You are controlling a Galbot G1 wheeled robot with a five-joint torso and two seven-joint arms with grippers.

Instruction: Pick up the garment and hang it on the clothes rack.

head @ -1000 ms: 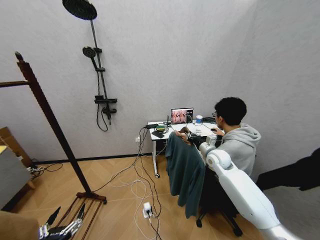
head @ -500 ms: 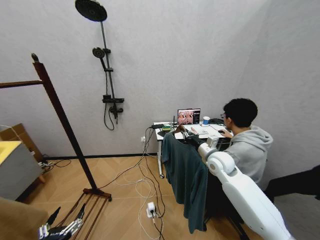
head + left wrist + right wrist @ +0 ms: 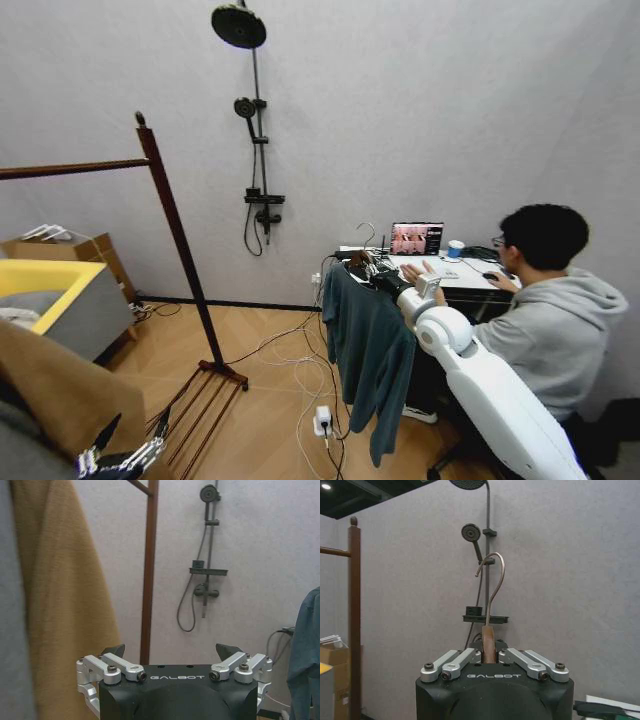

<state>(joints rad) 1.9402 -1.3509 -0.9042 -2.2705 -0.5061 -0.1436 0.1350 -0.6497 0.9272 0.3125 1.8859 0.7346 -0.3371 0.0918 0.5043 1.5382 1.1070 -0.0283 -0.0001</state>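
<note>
Camera has swung left since a second ago: rack [image 3: 170, 215], shower stand and desk all slid right in head view, so that's base/head motion, not the objects; jacket [image 3: 365, 345] still hangs off the right gripper [image 3: 383, 275]. Left gripper [image 3: 169, 657] parked low at 7 o'clock, jaws spread, empty. Right gripper at 3 o'clock, clamped on the hanger neck [image 3: 487, 642], hook [image 3: 491, 582] straight up above it. Jacket: soft, light, floppy, likely to swing; hanger is the only stiff grab point, and the neck grip looks right. Long axis vertical, hem down. Rack bar [image 3: 70, 169] further off at 10 o'clock, well apart.
</note>
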